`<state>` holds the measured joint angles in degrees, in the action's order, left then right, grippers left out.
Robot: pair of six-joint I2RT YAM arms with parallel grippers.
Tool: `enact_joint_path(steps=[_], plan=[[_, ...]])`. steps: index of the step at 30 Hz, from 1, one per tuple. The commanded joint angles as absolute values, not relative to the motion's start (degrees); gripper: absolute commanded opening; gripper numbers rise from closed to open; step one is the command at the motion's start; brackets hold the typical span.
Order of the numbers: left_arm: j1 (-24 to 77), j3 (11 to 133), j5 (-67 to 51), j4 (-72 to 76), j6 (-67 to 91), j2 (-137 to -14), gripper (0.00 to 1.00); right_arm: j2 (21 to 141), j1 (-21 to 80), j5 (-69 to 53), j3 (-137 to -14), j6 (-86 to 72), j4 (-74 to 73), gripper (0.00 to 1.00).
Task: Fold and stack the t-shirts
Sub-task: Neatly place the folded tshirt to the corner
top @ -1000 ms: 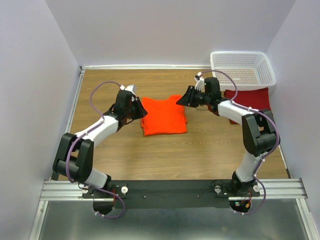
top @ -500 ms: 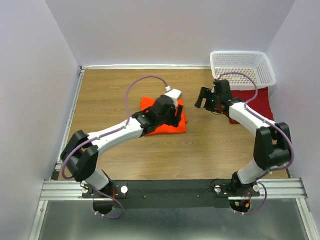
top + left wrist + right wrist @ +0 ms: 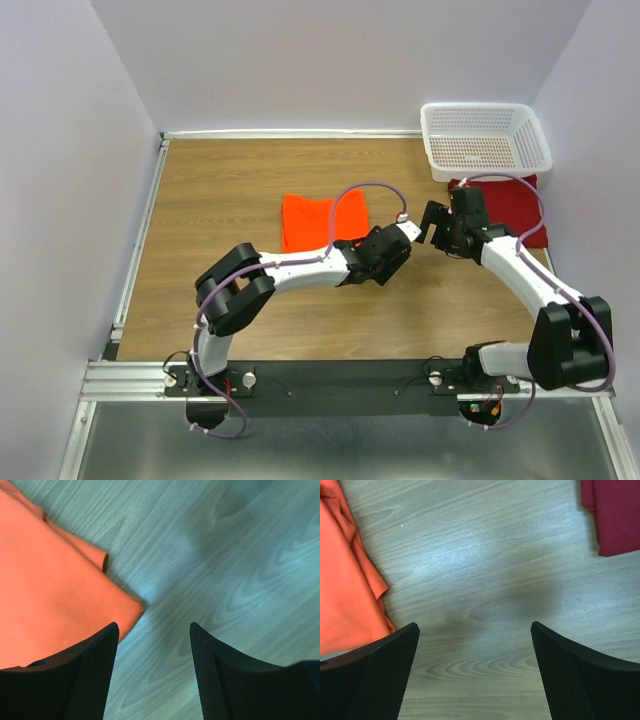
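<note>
Left gripper (image 3: 154, 630) swung right off orange t-shirt (image 3: 318, 220), right gripper (image 3: 475, 630) retreated

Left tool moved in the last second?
Yes. The left tool swung from left of the orange t-shirt to right of it, nearer the white basket.

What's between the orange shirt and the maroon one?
Bare wood table, per the right wrist view, between orange shirt and maroon shirt. Top view: left gripper and right gripper above that gap.
</note>
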<state>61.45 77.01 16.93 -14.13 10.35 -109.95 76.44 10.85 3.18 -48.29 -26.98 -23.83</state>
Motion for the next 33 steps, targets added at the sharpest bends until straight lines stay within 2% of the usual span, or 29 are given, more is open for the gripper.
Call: enact_joint_path(steps=[1,7,9,20,23,26,27,28,33], plan=[[61.08,78.49,21.09,-15.73,7.91,-112.06,0.66,72.34,10.55,3.87,-46.06,-27.68,-25.40,1.00],[61.00,78.40,21.88,-15.73,7.47,-114.96,0.60,71.19,10.55,1.85,-44.12,-28.47,-25.40,1.00],[61.08,78.57,22.67,-15.73,7.47,-115.83,0.55,71.02,10.72,1.15,-43.51,-28.83,-25.40,1.00],[60.38,78.75,24.26,-13.10,7.82,-118.21,0.46,71.28,10.63,-2.55,-41.92,-29.18,-24.79,1.00],[59.77,78.31,24.35,-11.69,8.08,-118.21,0.38,71.54,10.72,-3.51,-42.01,-29.53,-24.52,1.00],[59.24,77.78,23.82,-10.55,8.26,-117.60,0.24,72.42,10.63,-4.74,-42.36,-30.14,-24.00,1.00],[58.98,77.44,23.82,-10.20,8.35,-116.90,0.14,72.68,10.63,-5.44,-42.54,-30.32,-23.56,1.00],[58.97,77.34,23.82,-10.02,8.35,-116.37,0.09,73.12,10.63,-5.80,-42.80,-30.58,-23.29,0.99],[58.19,74.53,20.75,-7.56,9.14,-110.76,0.00,80.74,10.72,-8.34,-47.79,-33.31,-22.41,0.99]])
